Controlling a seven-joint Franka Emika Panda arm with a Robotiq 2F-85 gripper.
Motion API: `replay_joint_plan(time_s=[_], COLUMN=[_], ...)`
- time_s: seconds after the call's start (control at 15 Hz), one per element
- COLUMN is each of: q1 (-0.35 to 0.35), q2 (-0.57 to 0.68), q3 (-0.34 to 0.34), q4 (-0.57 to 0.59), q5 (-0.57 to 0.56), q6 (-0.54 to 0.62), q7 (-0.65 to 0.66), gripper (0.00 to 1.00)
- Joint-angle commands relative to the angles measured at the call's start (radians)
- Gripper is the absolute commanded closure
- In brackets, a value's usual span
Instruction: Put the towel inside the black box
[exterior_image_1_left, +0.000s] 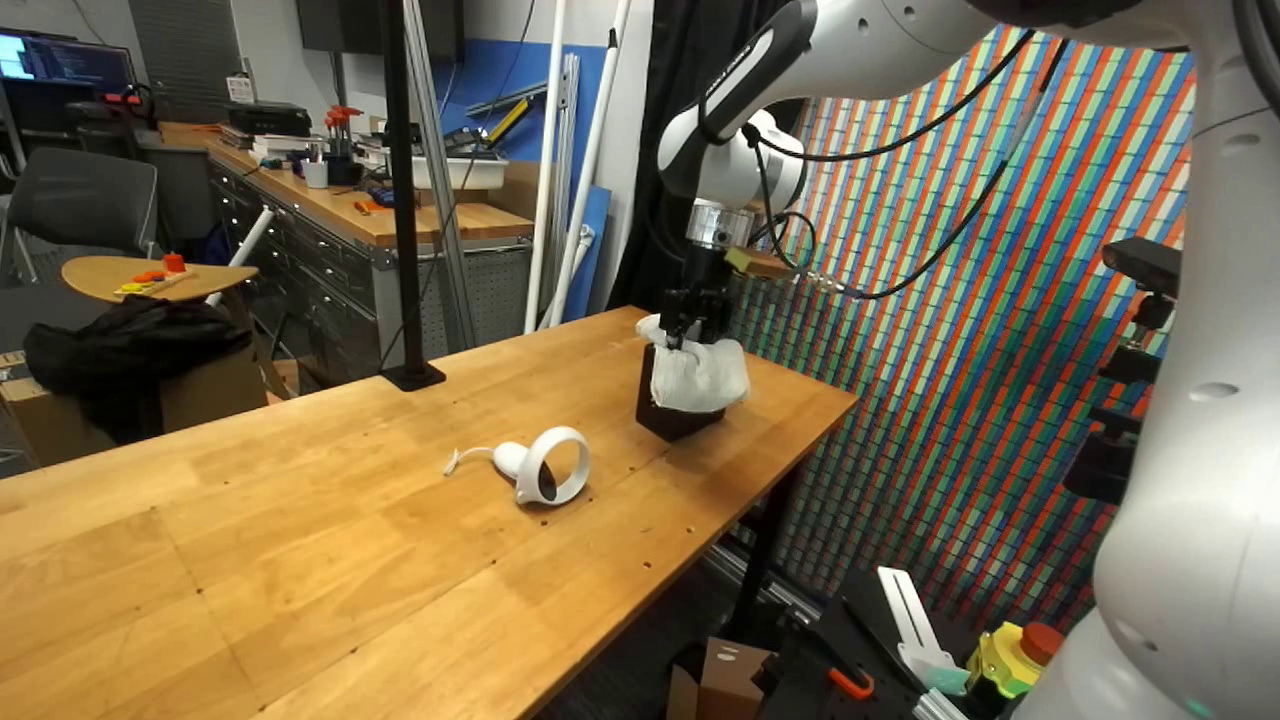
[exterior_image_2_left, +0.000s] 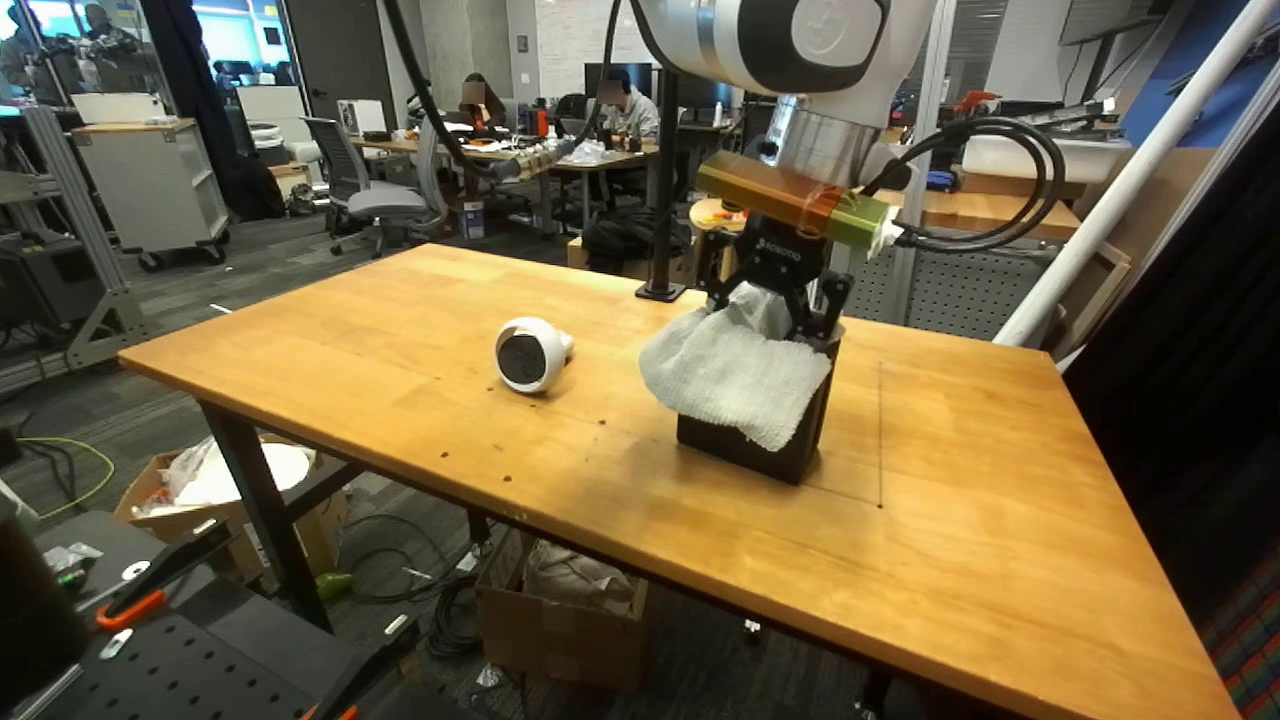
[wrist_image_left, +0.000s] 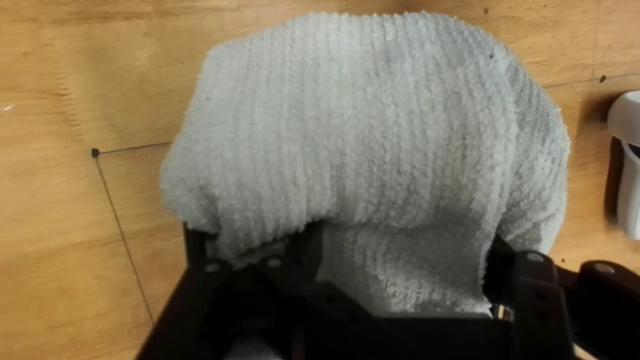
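Black two-finger gripper (exterior_image_2_left: 770, 318) points down at black rectangular box (exterior_image_2_left: 735, 447) on light wooden table (exterior_image_2_left: 1000, 510); fingers well apart, clamped on nothing; pale grey ribbed cloth towel (exterior_image_2_left: 740, 375) bunched between them, draped over box top and down its outside; amount inside hidden; white ring-shaped controller (exterior_image_1_left: 528, 472) on table, apart from box.

Obstacle — towel (exterior_image_2_left: 735, 370) across box (exterior_image_2_left: 750, 452) rim.

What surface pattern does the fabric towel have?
The pale grey fabric towel has parallel ribbed lines, clearest in the wrist view.
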Motion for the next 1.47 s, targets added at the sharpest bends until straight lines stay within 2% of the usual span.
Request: replay_joint_plan(time_s=[0.0,0.53,0.67,0.73,0.93,1.33,1.4], q1=[0.014,0.044,0.049,0.051,0.054,0.058,0.059], q2=[-0.079,-0.186,-0.21,-0.221,-0.243,-0.248,-0.246], q3=[0.002,-0.012,-0.016,-0.018,-0.021,-0.023,-0.022], q4=[-0.069,-0.122,-0.127,-0.127,-0.13,-0.136,-0.136], q5=[-0.026,-0.114,-0.136,-0.145,-0.162,-0.179,-0.179], q6=[0.045,0.084,0.096,0.099,0.116,0.129,0.129], q7=[0.005,0.012,0.012,0.013,0.012,0.009,0.008], gripper=[0.0,0.0,0.25,0.3,0.56,0.98,1.0])
